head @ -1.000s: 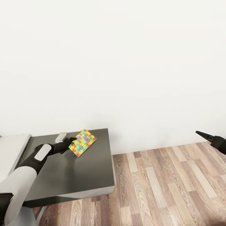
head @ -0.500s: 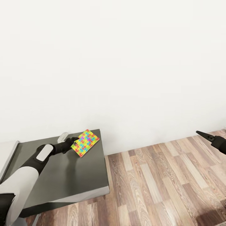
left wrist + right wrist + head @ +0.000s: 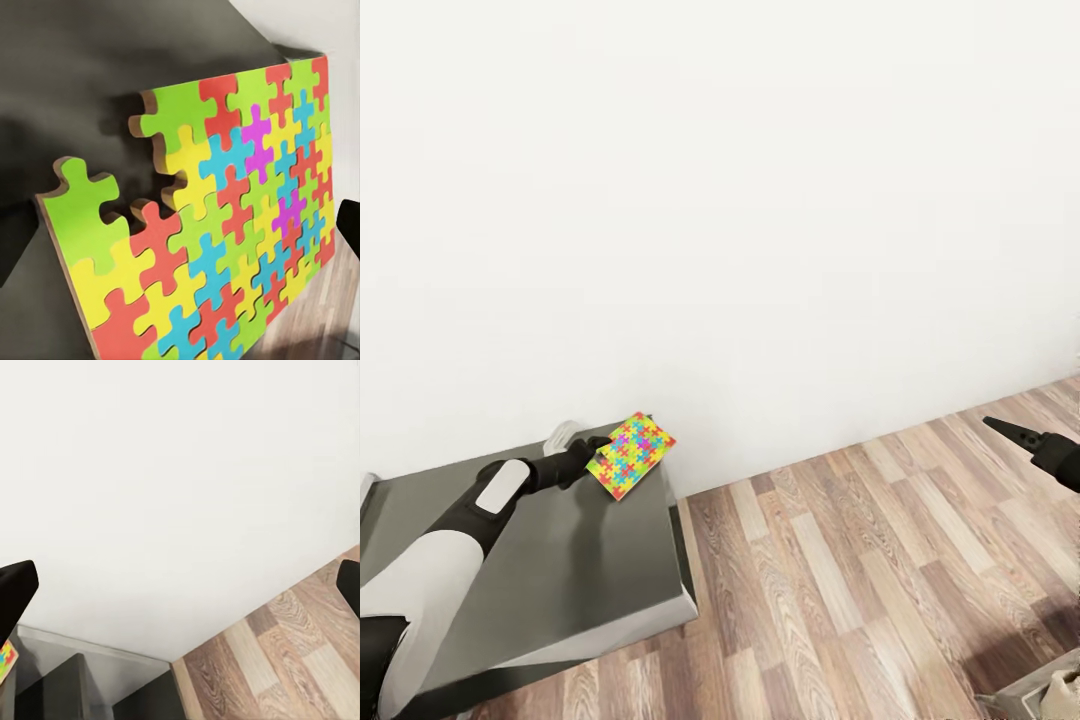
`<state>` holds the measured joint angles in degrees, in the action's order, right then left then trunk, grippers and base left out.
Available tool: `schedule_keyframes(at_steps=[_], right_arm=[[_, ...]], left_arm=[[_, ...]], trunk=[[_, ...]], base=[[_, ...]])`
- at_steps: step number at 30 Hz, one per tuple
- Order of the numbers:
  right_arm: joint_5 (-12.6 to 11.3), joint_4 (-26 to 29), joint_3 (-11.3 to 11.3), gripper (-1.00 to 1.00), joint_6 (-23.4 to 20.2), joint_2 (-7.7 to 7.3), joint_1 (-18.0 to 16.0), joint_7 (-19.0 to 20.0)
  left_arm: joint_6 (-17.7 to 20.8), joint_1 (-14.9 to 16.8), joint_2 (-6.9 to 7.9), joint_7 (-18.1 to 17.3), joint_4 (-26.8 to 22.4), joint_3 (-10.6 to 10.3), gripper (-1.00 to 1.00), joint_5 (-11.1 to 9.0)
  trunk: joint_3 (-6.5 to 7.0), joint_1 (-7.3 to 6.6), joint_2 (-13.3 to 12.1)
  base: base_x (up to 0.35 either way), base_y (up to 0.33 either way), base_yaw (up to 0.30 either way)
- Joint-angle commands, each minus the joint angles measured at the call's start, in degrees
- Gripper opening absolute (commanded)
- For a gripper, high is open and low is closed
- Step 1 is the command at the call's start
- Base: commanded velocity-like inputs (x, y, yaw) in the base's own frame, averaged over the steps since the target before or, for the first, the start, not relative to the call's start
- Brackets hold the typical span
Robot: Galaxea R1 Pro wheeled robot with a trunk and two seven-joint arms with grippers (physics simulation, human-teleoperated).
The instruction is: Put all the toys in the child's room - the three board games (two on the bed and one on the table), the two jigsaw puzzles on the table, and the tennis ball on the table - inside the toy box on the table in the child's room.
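Observation:
One jigsaw puzzle [image 3: 630, 455], a thin square of bright interlocking pieces, hangs tilted over the far right corner of the table's lower dark grey section [image 3: 560, 560]. My left gripper [image 3: 595, 458], its fingers wide apart, holds the puzzle's near edge. In the left wrist view the puzzle [image 3: 217, 225] shows close up above the dark tabletop [image 3: 67, 67]. Far off to the right, my right gripper [image 3: 1010, 432] hovers over the floor, open and holding nothing. Its fingertips [image 3: 15, 589] stand wide apart in the right wrist view, where a corner of the puzzle [image 3: 6, 656] peeks in.
A plain white wall runs behind the table. Wood-plank floor [image 3: 860, 580] spreads to the right of the table's edge. Part of a pale object [image 3: 1050, 690] shows at the lower right corner of the head view.
The head view has swung to the right, so the table sits further left in the picture. The held puzzle now hangs over the table's far right corner. Both grippers keep their states.

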<state>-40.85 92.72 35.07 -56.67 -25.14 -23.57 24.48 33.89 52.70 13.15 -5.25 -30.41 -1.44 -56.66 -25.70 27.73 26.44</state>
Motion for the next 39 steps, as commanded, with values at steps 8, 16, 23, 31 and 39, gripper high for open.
schedule_keyframes(at_steps=[8,16,23,31,39], right_arm=[[0.46,0.01,-0.23,1.00,-0.29,0.00,-0.07,2.12],[0.78,-6.49,-0.53,1.00,-0.04,-0.56,-1.31,1.95],[1.09,-47.78,-22.15,1.00,0.68,0.79,-22.36,-3.50],[1.44,-69.32,-27.99,1.00,11.10,8.06,-31.55,-4.50],[1.66,-69.96,-42.91,1.00,16.04,16.73,-32.44,11.71]], left_arm=[[0.13,0.03,0.08,-0.11,-0.08,-0.15,1.00,-0.12],[0.07,-3.77,1.34,-3.22,-2.89,0.11,1.00,-0.15],[0.79,-17.90,3.69,-0.45,-25.97,0.23,1.00,0.01],[0.93,-28.19,3.78,9.44,-46.90,0.14,1.00,-4.05],[9.12,-34.13,0.43,15.78,-60.61,-0.06,1.00,-13.13]], trunk=[[-0.08,0.03,0.09],[-0.08,0.03,0.09],[-0.08,0.03,0.09],[-0.08,0.03,0.09],[-0.08,0.03,0.09]], base=[[0.000,0.000,-0.140],[0.000,0.000,-0.009],[0.000,0.000,0.000],[0.000,0.000,0.000],[0.000,0.000,0.000]])
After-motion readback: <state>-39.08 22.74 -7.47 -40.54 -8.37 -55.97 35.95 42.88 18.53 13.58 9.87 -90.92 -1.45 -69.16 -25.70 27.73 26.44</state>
